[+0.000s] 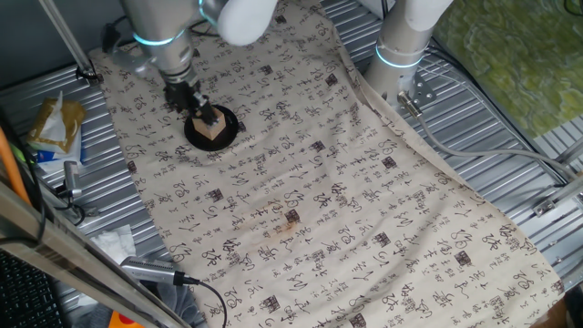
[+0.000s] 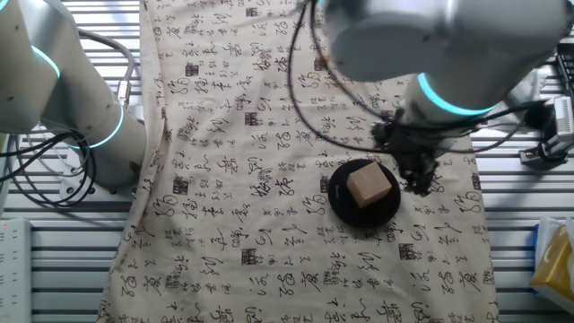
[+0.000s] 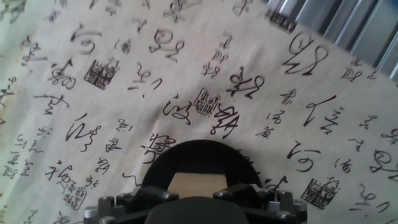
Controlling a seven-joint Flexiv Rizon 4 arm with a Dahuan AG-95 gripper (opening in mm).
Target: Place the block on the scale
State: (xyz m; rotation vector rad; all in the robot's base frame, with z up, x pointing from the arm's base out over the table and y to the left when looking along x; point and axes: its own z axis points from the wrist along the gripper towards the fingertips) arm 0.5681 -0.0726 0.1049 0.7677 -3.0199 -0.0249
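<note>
The block [image 1: 211,128], a small tan wooden cube, rests on the scale [image 1: 227,119], a flat round black disc on the printed cloth. In the other fixed view the block [image 2: 370,187] sits in the middle of the scale [image 2: 339,199]. My gripper [image 2: 419,179] stands just to the right of the block there, with a small gap to it. In one fixed view the gripper [image 1: 202,111] is right behind and above the block. In the hand view the block [image 3: 198,185] shows between the two black fingertips [image 3: 160,196], on the scale [image 3: 199,155]. The gripper [image 3: 199,199] looks open.
A cream cloth with black calligraphy [image 1: 301,182] covers the table, with ribbed metal [image 1: 510,155] around it. A second arm's base [image 1: 401,55] stands at the back right. A tan packet [image 1: 53,128] and a cable with a metal tool [image 1: 150,269] lie at the left edge.
</note>
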